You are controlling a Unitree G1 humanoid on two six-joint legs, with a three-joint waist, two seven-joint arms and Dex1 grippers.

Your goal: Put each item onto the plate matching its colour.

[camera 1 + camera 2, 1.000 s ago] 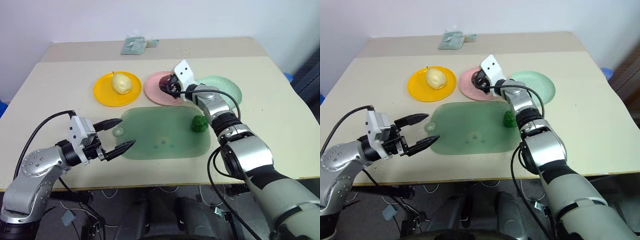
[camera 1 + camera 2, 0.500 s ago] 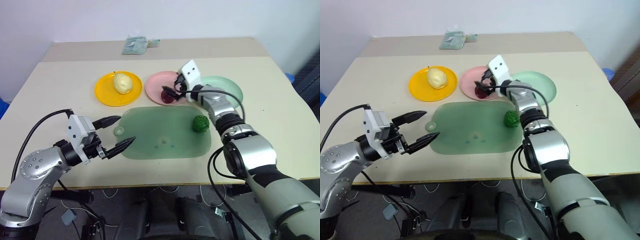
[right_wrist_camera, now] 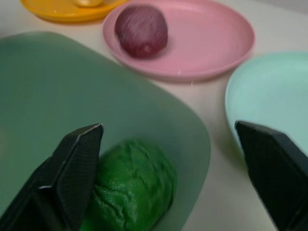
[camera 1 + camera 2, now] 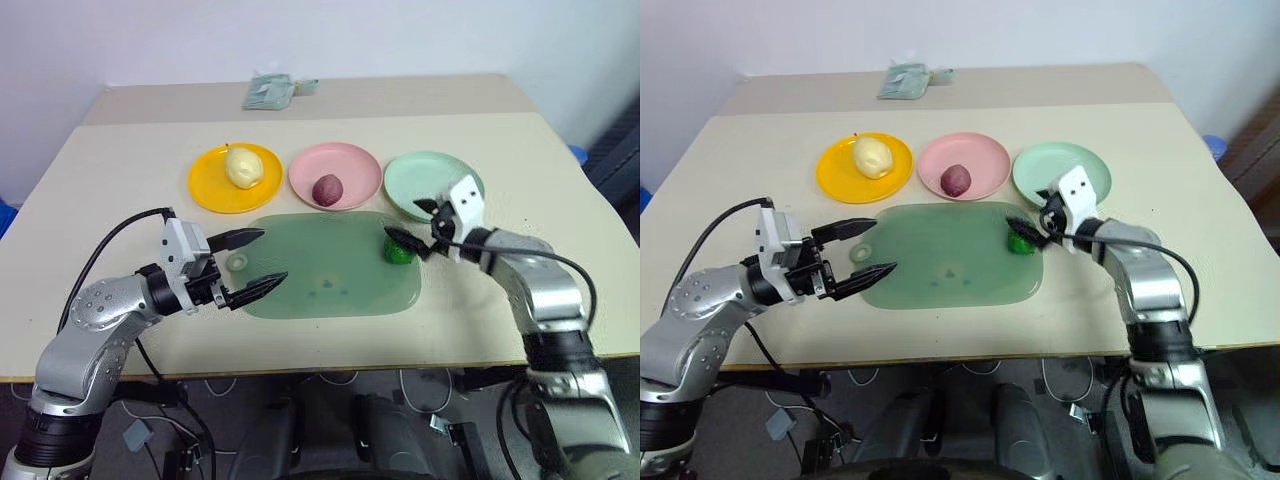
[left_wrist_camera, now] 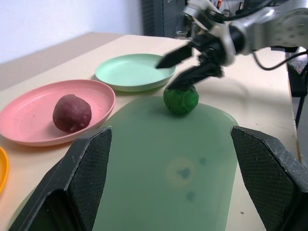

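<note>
A pale yellow pear (image 4: pixel 241 166) rests on the yellow plate (image 4: pixel 205 186). The dark red fruit (image 4: pixel 327 188) lies alone on the pink plate (image 4: pixel 362 168). Beside them the mint green plate (image 4: pixel 415 185) holds nothing. A bumpy green ball (image 4: pixel 399 248) sits at the right edge of the green mat (image 4: pixel 320 270). My right gripper (image 4: pixel 408 222) hovers open just above and beside this ball, one finger over its top and the other toward the mint green plate, not touching it. Over the mat's left end my left gripper (image 4: pixel 271 256) stands open, holding nothing. The left wrist view shows the ball (image 5: pixel 180 99) under the right gripper (image 5: pixel 179 66).
A folded greenish packet (image 4: pixel 268 90) lies at the back of the table. The table's front edge (image 4: pixel 320 368) runs close below the mat. Black cables hang from both wrists.
My right gripper opened and left the dark red fruit on the pink plate, then drew back to the right, down to the green ball. The left gripper edged slightly toward the mat.
</note>
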